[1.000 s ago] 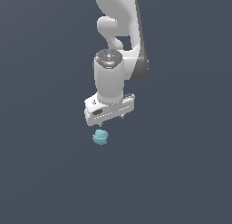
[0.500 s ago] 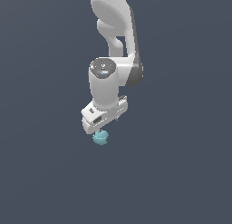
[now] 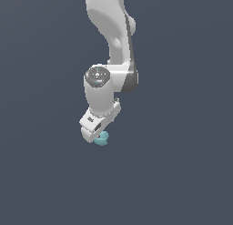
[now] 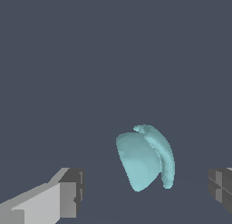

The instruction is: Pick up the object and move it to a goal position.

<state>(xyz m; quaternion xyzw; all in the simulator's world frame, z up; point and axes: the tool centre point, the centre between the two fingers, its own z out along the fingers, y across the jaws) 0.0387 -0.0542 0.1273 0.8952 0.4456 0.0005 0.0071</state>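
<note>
1. The gripper (image 4: 145, 191) stands wide, its jaws well apart and holding nothing; in the wrist view one finger (image 4: 68, 193) shows to one side of the object (image 4: 142, 157) and the other finger (image 4: 222, 184) to the other side, with bare grey surface (image 4: 90, 60) showing in both gaps, so neither pad touches it.

2. The object lies on the plain grey surface (image 3: 182, 174), which shows no edge or corner to place it by; in the exterior view the object (image 3: 103, 138) peeks out just under the gripper (image 3: 96, 130), half hidden by the hand, toward the exterior view's right of the fingertips.

3. The hand is held low and pointed down over the blob, I judge so that the open jaws straddle it before closing; the object sits about midway between the fingers, so it should hardly be nudged sideways as the jaws meet.

4. The object is a rounded teal lump with a thinner ridged flap along one flank; in the wrist view its long axis runs roughly crosswise to the line between the fingers, narrowing toward the gripper side; the jaws would therefore close across its shorter width, which suits a grasp.

5. No goal marker is visible in either view.
</note>
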